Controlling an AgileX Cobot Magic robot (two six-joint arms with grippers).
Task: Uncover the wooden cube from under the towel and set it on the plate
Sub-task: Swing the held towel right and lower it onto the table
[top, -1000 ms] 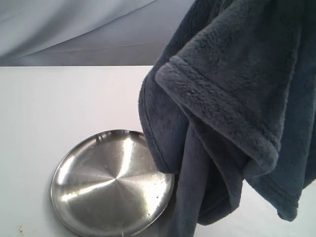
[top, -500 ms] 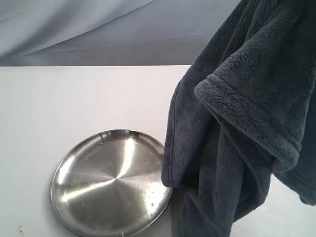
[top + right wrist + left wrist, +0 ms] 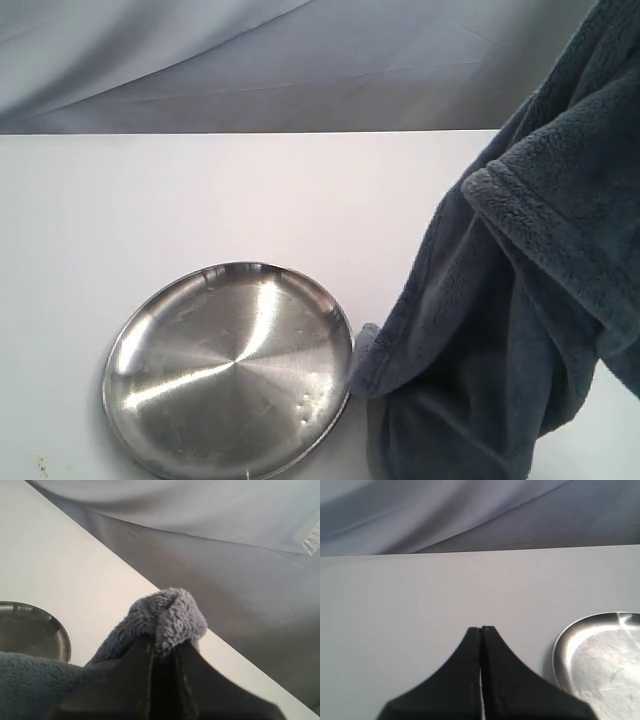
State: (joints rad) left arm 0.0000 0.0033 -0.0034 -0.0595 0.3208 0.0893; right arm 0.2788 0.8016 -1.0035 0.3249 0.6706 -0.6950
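With the right tool (image 3: 162, 655) pinched tight on a fold of the towel (image 3: 170, 612), hangs it down the exterior view's right side, just beside the plate (image 3: 228, 370) at lower left. Left tool (image 3: 481, 632) pressed together, empty, above the tabletop (image 3: 200, 190). No wooden cube visible anywhere. Uncovering step in hand; next, likely: drop towel aside, locate cube.

towel (image 3: 520, 300) cut off by exterior view's edges, plate (image 3: 605, 655) partly cropped in left wrist view

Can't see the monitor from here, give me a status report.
Left gripper shut, empty. Right gripper shut on towel, hanging beside plate. Plate bare; wooden cube not in view.
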